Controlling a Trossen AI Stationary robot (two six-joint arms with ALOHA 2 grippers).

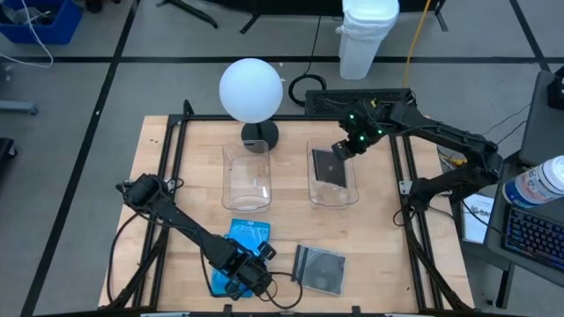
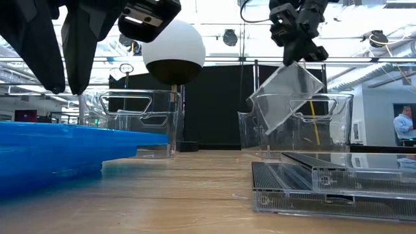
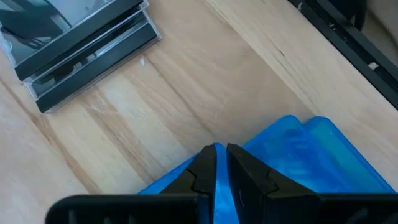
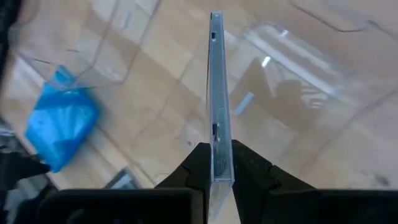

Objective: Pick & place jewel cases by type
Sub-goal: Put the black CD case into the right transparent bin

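Note:
Blue jewel cases [image 1: 246, 235] lie overlapped near the table's front edge, and my left gripper [image 1: 247, 280] is just above them [image 3: 292, 155], holding nothing. A small stack of clear jewel cases with black spines [image 1: 319, 267] rests flat on the table to their right. My right gripper [image 1: 346, 147] is shut on another clear jewel case [image 2: 286, 97], which hangs partly inside the right clear tub [image 1: 335, 195]. The left clear tub [image 1: 248, 180] stands beside it. My left gripper's two fingers are empty and slightly apart above the blue jewel cases, slanting down from above. One blue case lies over another. My right gripper pinches the clear jewel case's upper edge [image 4: 217, 158] between its two fingers, slanting down from above. The case hangs below the fingers, tilted with one corner lowest, that corner inside the tub.
A white ball lamp [image 1: 251, 88] on a dark base stands at the table's far edge behind the left tub. Black frame rails [image 1: 172, 167] run along the table's sides. Bare wood lies between the tubs and the cases at the front.

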